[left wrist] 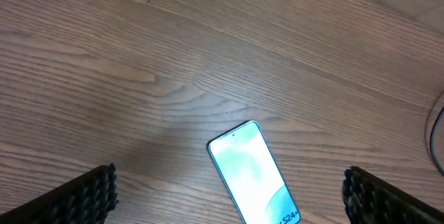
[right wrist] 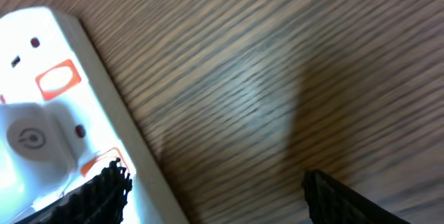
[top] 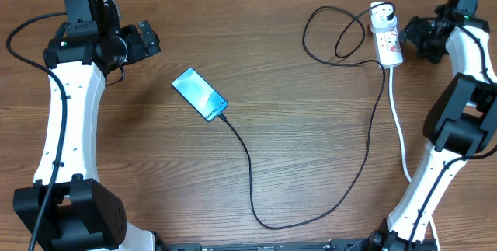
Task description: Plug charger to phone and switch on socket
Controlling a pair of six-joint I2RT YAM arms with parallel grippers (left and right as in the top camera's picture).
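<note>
Phone (top: 199,94) lies diagonal at ctr-left of surface (top: 295,150), screen lit, w/ charger (top: 252,181) tip at its lower-right end. Cable loops down, then up to white plug in socket (top: 390,45), upper right. Left tool (top: 147,40) upper left, fingers apart, clear of phone. Right tool (top: 413,35) just beside socket, fingers apart, empty.

The table (top: 155,173) is taken in from straight above. The phone (left wrist: 253,172) is looked down on at a slant from the left wrist, fairly near, and is shared with the overhead view. The socket (right wrist: 90,106) is caught very close from the right wrist, likewise shared.
</note>
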